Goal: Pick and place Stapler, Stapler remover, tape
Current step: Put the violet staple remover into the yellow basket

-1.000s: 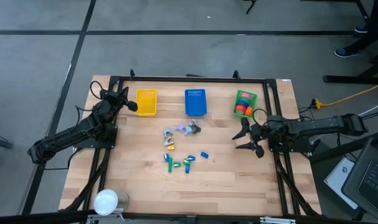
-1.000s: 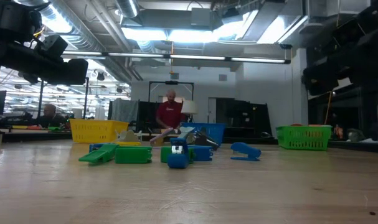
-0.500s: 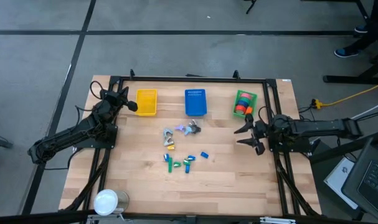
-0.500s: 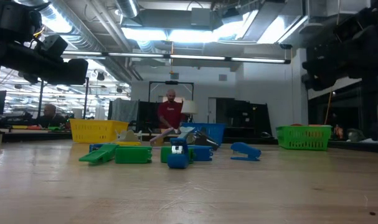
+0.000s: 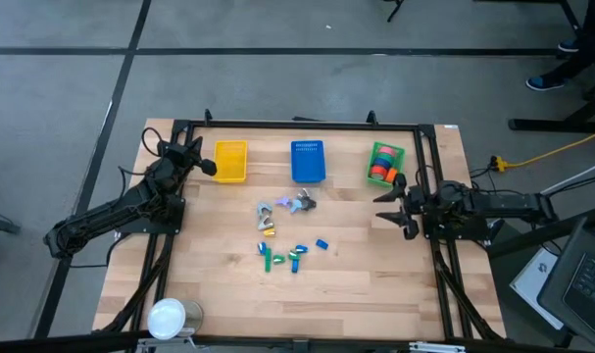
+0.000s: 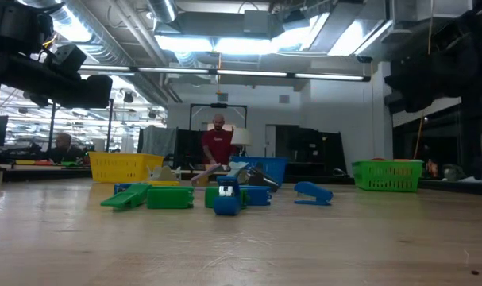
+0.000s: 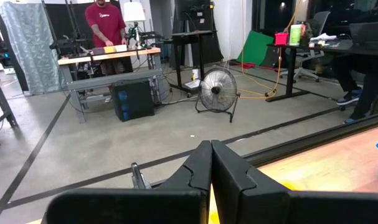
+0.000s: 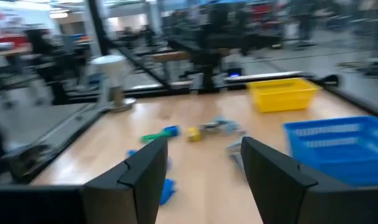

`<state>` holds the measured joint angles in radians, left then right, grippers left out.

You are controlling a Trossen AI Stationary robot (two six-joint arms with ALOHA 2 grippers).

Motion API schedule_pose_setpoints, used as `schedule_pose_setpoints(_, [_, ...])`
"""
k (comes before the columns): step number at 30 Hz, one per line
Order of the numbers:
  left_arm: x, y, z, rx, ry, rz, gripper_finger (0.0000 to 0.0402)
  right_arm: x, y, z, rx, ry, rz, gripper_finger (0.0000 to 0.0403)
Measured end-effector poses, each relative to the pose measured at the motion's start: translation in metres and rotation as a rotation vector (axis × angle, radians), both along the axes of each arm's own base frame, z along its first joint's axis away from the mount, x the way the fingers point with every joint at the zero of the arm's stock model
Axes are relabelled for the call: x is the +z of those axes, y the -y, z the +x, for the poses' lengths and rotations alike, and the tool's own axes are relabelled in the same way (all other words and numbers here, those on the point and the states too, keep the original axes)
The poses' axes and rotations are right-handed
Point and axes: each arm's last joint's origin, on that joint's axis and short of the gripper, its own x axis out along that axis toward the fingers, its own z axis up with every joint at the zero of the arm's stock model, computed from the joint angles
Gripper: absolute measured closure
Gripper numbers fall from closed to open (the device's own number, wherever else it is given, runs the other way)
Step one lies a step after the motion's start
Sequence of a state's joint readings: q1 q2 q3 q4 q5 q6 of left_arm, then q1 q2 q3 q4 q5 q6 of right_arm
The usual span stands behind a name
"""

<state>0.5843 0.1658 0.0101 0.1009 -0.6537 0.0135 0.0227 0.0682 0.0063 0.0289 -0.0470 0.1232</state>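
Note:
Small green and blue staplers lie in a loose heap at the table's middle. Greyish stapler removers lie just beyond them. Round tape rolls in orange, red and pink sit inside the green basket at the far right. My right gripper hovers open beside that basket, pointing level toward the table's middle, with nothing between its fingers. My left gripper stays shut and empty next to the yellow basket, seen in its wrist view too.
A blue basket stands at the far middle, between the yellow and green ones. A white cylinder sits at the near left corner. A black frame rims the table. People stand in the room beyond.
My right gripper has drawn back toward the table's right edge and tipped up to point level, staying open. Its arm has folded back with it. Nothing on the table has moved.

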Motion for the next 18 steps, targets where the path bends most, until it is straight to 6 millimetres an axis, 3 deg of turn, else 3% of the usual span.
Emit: schedule_pose_setpoints(18, [-0.0001, 0.0, 0.0, 0.001, -0.001, 0.0, 0.04, 0.0005, 0.002, -0.0002, -0.065, 0.006, -0.028, 0.0192])
